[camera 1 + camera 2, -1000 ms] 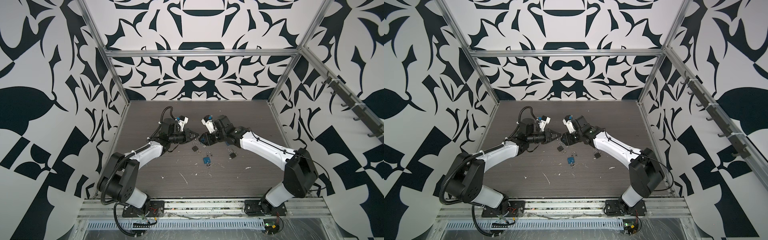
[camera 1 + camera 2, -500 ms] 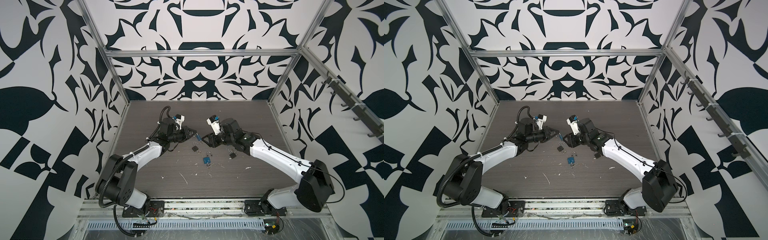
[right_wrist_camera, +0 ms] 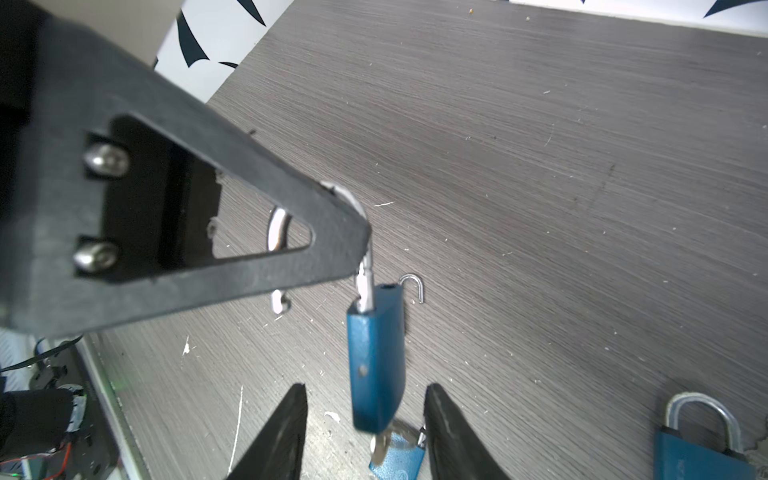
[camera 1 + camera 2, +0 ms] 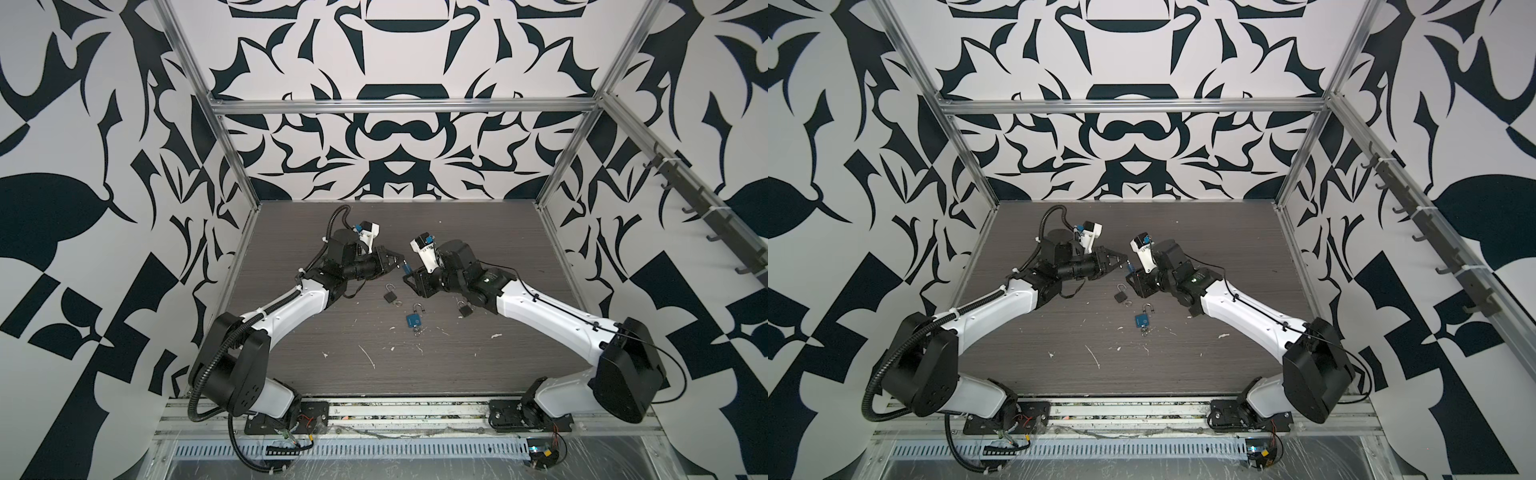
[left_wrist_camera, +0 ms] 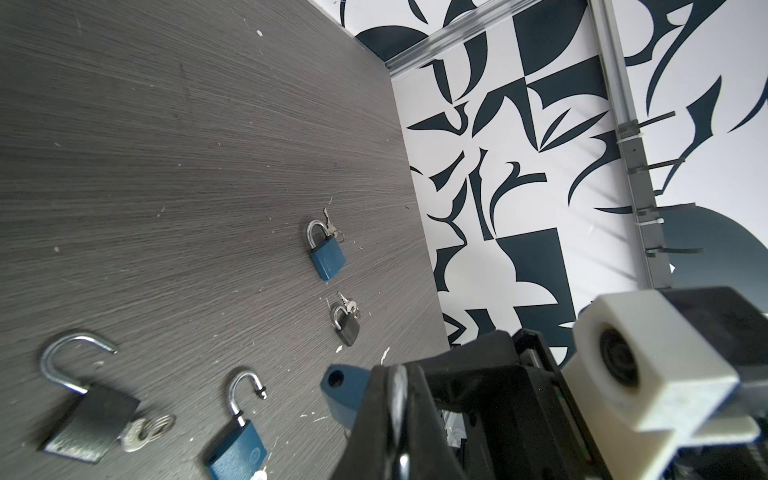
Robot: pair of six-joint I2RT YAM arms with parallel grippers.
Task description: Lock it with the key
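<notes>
Nearest the camera on the scuffed grey table [image 4: 457, 365] lies an open blue lock [image 4: 413, 320], shackle sprung. A small dark lock [image 4: 465, 309], shackle closed, sits close by the right arm. A shut blue lock [image 5: 326, 253] lies just past it toward the back wall. A dark open lock [image 4: 389, 296] rests a little farther back on the left.

Just beyond them, over the middle of the table, the two arms meet. The left gripper [image 3: 357, 237] is clamped tight on the crown of the silver shackle [image 3: 365, 266] of the blue padlock [image 3: 376, 365], which hangs body down, clear of the table. The shackle stands open, with its free end out of the body.

The right gripper [image 3: 365, 388] faces the padlock with its jaws about half spread. One jaw stands on each side of the padlock's lower body, daylight shows on both sides, and nothing is gripped.

A key [image 3: 379, 446] shows directly under the hanging padlock. From the right wrist view it may sit in that padlock's keyway or belong to the open blue lock beneath; which one cannot be told.

In both top views the blue padlock [image 4: 406, 270] is a small spot between the two grippers. Behind them rises the black-and-white patterned back wall [image 4: 395, 137].
</notes>
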